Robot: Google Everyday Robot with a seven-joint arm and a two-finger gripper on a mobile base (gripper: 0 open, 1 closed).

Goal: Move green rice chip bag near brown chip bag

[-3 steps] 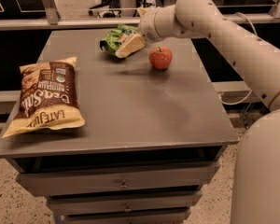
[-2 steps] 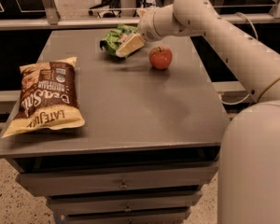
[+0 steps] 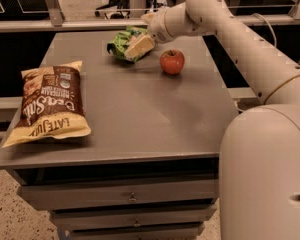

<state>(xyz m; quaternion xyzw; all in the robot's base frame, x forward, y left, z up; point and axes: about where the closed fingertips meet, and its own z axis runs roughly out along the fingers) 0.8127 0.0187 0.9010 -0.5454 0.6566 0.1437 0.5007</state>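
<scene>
The green rice chip bag (image 3: 121,43) is a small crinkled bright-green bag at the far middle of the grey table (image 3: 140,109). My gripper (image 3: 136,46) is right at the bag, reaching in from the right, with its pale end lying over the bag's right side. The brown chip bag (image 3: 51,103) lies flat near the table's front left corner, far from the green bag. It is large and dark brown with pale yellow ends and white lettering.
A red apple (image 3: 172,61) stands just right of the green bag, under my forearm. My white arm (image 3: 230,29) spans the table's far right side. Drawers (image 3: 132,198) sit below the tabletop. A railing (image 3: 65,24) runs behind the table.
</scene>
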